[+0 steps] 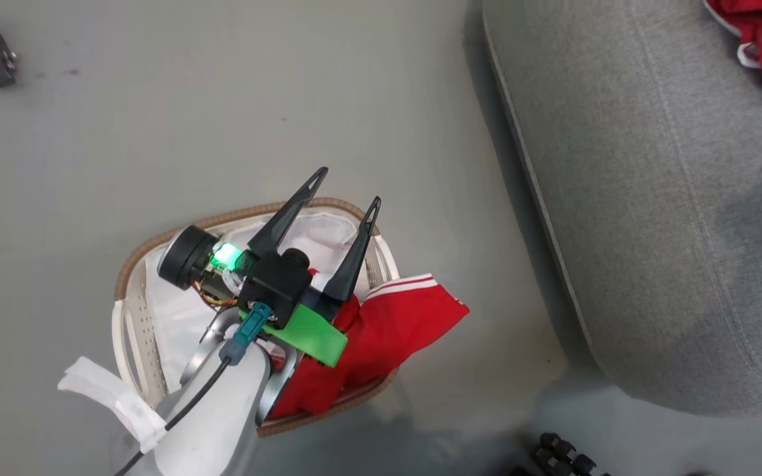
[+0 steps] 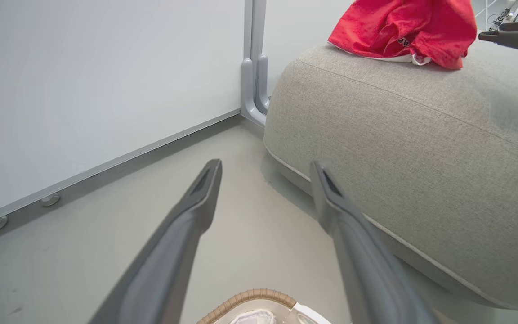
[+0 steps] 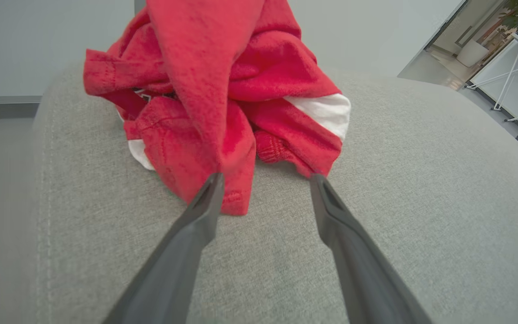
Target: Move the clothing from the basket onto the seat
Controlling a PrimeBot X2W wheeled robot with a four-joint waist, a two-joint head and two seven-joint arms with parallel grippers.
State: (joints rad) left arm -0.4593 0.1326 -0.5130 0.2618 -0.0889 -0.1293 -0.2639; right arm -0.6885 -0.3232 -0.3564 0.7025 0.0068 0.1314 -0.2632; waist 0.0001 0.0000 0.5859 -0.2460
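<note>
Right wrist view, clothing (image 3: 223, 90) just beyond parted jaws, on seat (image 3: 421, 202)

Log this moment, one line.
left gripper open over cream oval basket with red striped garment; right gripper open by crumpled red garment on grey seat

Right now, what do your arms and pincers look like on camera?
The left pincer has two long black tapered fingers with slotted tips, on a black block with a bright green bracket and a lit green lamp. A teal plug and black cable run down its white forearm. The right pincer has matching dark grey fingers.
</note>
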